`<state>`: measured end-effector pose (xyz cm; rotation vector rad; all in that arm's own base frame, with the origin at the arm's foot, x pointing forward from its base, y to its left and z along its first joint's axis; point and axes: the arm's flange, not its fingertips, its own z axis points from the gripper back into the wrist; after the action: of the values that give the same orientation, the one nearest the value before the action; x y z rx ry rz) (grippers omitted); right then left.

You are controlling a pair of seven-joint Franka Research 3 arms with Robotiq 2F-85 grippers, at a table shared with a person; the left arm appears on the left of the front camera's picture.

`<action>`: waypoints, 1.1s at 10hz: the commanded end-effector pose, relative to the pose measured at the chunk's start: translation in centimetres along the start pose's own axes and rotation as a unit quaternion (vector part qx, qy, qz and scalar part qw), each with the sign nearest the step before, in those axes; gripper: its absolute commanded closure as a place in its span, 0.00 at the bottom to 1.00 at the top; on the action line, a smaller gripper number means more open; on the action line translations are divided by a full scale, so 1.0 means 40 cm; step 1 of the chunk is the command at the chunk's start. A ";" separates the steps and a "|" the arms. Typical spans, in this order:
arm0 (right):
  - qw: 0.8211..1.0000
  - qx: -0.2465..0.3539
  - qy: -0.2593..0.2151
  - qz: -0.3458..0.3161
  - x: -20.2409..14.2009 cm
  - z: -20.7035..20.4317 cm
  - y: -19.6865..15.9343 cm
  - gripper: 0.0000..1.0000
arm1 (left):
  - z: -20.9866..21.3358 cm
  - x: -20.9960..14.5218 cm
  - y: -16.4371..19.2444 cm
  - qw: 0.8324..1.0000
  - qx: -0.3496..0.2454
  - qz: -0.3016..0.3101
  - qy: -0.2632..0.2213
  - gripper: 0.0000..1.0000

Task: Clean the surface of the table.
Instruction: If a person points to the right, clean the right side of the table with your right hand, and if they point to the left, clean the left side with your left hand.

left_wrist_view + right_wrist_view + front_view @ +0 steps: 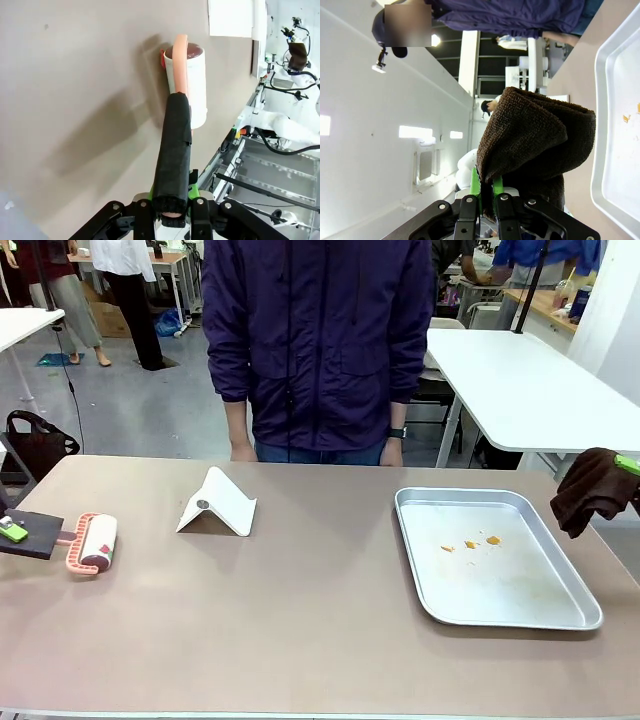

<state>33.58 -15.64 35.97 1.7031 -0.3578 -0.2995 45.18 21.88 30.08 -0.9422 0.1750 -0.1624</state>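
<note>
Tabletop, a wide brownish-taupe surface with a thin pale edge, spans the near part of the scene from left to right, and a person in a dark jacket stands at its far side. At the left edge the left pincer is clamped on the black-wrapped handle of a lint roller. The roller's white roll, in a pink frame, lies on the tabletop. Right of the roller and a little farther back, a white folded stand sits like a small tent. On the right half lies a shiny metal tray holding a few orange crumbs near its middle. At the right edge the right pincer is closed tight on a bunched dark brown cloth, which hangs beside the tray's far right corner, apart from the tray.
</note>
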 end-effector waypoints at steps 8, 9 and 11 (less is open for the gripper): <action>1.000 0.003 0.004 0.006 -0.013 -0.002 0.012 1.00 | 0.030 -0.026 -0.102 0.981 -0.162 -0.109 0.010 0.78; 1.000 0.003 0.004 0.006 -0.013 -0.002 0.012 1.00 | 0.084 -0.078 -0.092 0.974 -0.187 -0.130 0.005 0.78; 1.000 0.003 0.004 0.006 -0.013 -0.002 0.012 1.00 | 0.178 -0.177 -0.044 0.962 -0.232 -0.139 0.024 0.78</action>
<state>33.57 -15.64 35.97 1.7031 -0.3581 -0.2998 40.05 25.42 36.20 -1.3737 0.1018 -0.3728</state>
